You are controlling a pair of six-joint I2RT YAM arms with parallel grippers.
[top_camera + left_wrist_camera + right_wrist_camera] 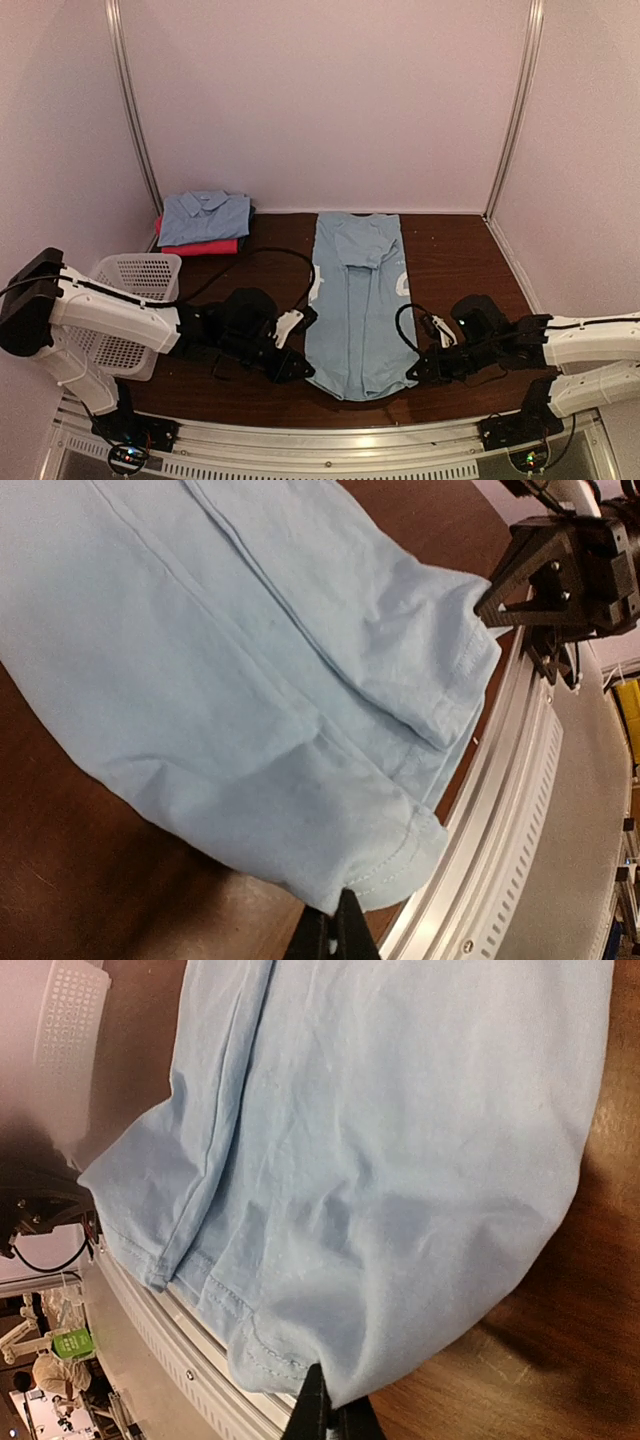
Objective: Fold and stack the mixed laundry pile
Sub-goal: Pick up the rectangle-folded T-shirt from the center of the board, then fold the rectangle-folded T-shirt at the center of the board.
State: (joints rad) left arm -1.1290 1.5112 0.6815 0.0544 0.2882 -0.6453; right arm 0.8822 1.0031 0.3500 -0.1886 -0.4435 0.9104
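A large light blue shirt (357, 300) lies lengthwise on the brown table, sides folded in, hem toward the arms. My left gripper (302, 370) is shut on its near left hem corner (375, 875). My right gripper (412, 372) is shut on its near right hem corner (300, 1355). In the left wrist view the right gripper (545, 575) shows at the far hem corner. A folded light blue collared polo (205, 215) lies on top of a magenta cloth (200, 246) at the back left.
A white perforated basket (135, 300) stands at the left, beside the left arm. A black cable (270, 255) loops over the table left of the shirt. A metal rail (330, 440) runs along the near table edge. Pale walls enclose the back and sides.
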